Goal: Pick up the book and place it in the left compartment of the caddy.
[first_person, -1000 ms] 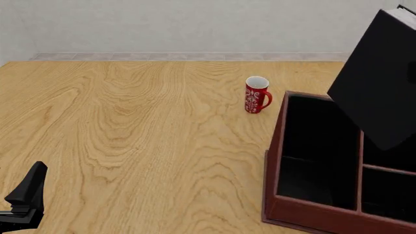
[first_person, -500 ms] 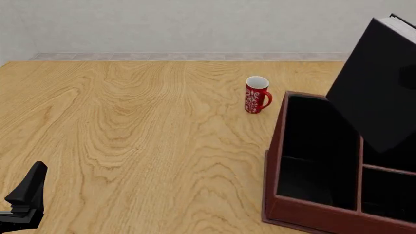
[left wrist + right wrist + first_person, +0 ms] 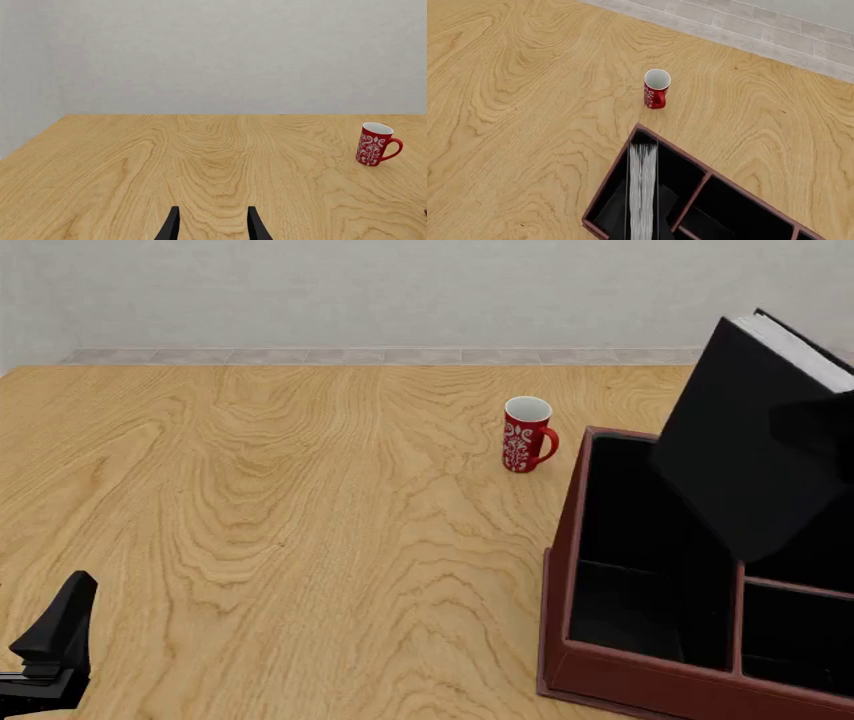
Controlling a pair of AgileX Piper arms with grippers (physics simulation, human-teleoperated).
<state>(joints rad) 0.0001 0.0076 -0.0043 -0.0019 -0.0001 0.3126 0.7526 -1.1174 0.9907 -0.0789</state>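
The book (image 3: 747, 440) hangs tilted above the caddy (image 3: 627, 680); the mug (image 3: 526, 435) stands behind-left of it.

Mug (image 3: 527, 435) just beside caddy (image 3: 561, 570)

Simulated tabletop test scene, not a furnished room: a broad, evenly lit wood-grain surface (image 3: 267, 520) ends at a plain pale wall (image 3: 400, 290) with a tiled strip (image 3: 747, 30) at its foot. A red mug (image 3: 527, 435) and wooden caddy (image 3: 567, 570) suggest a home desk.
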